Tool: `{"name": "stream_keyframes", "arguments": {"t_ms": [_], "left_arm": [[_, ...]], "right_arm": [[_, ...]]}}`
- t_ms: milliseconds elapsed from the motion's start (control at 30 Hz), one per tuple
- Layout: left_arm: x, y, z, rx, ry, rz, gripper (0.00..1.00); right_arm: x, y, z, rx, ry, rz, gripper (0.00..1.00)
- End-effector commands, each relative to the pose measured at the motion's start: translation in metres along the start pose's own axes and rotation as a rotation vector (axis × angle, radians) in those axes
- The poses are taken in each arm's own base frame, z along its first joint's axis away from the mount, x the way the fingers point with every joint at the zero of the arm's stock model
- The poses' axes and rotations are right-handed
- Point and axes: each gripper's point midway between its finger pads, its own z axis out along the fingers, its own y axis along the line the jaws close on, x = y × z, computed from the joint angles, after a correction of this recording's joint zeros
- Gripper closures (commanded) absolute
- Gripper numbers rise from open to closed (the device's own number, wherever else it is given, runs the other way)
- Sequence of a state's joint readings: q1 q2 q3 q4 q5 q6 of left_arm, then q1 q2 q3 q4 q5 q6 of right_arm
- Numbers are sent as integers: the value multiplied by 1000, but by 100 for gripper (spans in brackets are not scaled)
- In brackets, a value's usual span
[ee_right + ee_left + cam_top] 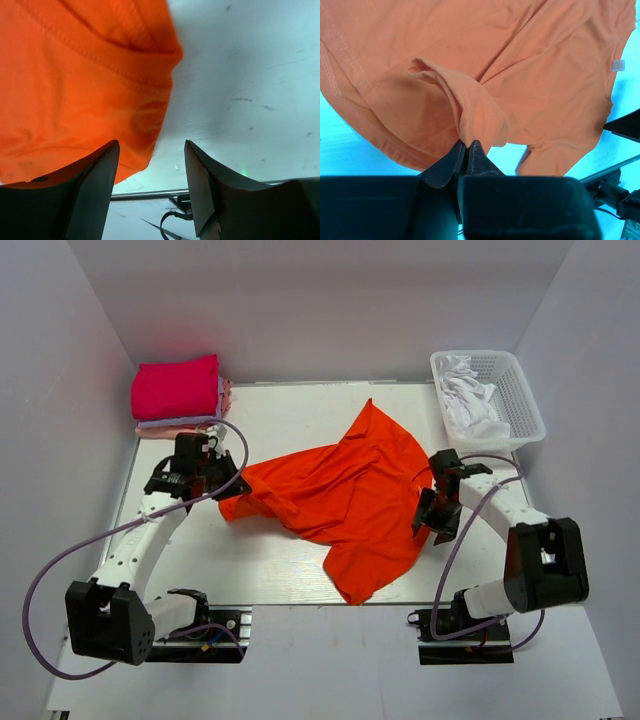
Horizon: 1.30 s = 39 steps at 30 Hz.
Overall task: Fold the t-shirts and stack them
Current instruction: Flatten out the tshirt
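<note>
The bright orange-red t-shirt [350,495] lies loose and crumpled across the middle of the table. My left gripper [228,492] is at the shirt's left tip. In the left wrist view the gripper [466,143] is shut on a pinched fold of the orange cloth [520,65]. My right gripper [430,515] is at the shirt's right edge. Seen from the right wrist, that gripper [151,146] stands open, with the hemmed edge of the shirt [75,75] reaching in between the tips and bare table by its right finger. Folded t-shirts are stacked at the back left: magenta-pink [177,387] on top, pale lavender [185,421] and light pink [160,430] beneath.
A white plastic basket [522,390] holding white cloth [470,405] stands at the back right. White walls close in the table on the left, back and right. Purple cables loop off both arms.
</note>
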<state>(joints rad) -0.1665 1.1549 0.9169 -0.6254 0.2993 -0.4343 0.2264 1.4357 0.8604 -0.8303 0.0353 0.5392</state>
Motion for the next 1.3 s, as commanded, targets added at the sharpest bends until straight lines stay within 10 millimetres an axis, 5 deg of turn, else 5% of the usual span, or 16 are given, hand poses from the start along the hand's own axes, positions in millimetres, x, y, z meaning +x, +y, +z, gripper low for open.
{"name": "stream_keyframes", "arguments": {"t_ms": [0, 67, 167, 567, 600, 700, 800, 867, 900, 933, 1000, 1067, 1100, 1167, 1233, 1267], "left_arm": [[10, 4, -4, -10, 18, -12, 100], [8, 2, -6, -6, 8, -9, 100], [12, 4, -5, -10, 17, -25, 100], [20, 8, -20, -31, -22, -37, 100], [18, 11, -20, -46, -29, -37, 100], [11, 8, -26, -52, -42, -34, 100], [-10, 2, -38, -68, -101, -23, 100], [-42, -12, -58, -73, -188, 3, 100], [-59, -10, -62, -114, -232, 3, 100], [-85, -22, -78, -104, -305, 25, 100], [-106, -21, -89, -160, -354, 20, 100], [-135, -24, -97, -216, -392, 13, 100], [-153, -20, -112, -283, -438, 3, 100], [-166, -4, -97, -394, -408, -11, 100], [-186, 2, -106, -476, -445, -20, 100], [-192, 10, -99, -516, -435, -28, 100]], "right_arm": [[7, 18, -6, -129, -15, -6, 40], [20, 28, -12, -194, 27, -14, 40], [40, 15, -2, -144, 77, -3, 38], [36, 40, 22, -256, 69, -9, 45], [37, 43, 22, -271, 73, -17, 50], [31, 48, 16, -294, 56, -48, 100], [-9, 63, -24, -324, -80, -88, 100], [-65, 88, -88, -373, -292, -106, 100], [-82, 86, -103, -341, -357, -97, 100], [-120, 107, -163, -399, -512, -108, 100], [-148, 95, -165, -276, -530, -77, 100], [-181, 98, -226, -274, -660, -56, 100], [-200, 95, -213, -230, -646, -37, 100], [-225, 93, -271, -271, -774, -19, 100], [-252, 76, -296, -258, -834, 32, 100], [-262, 73, -331, -280, -925, 43, 100]]}}
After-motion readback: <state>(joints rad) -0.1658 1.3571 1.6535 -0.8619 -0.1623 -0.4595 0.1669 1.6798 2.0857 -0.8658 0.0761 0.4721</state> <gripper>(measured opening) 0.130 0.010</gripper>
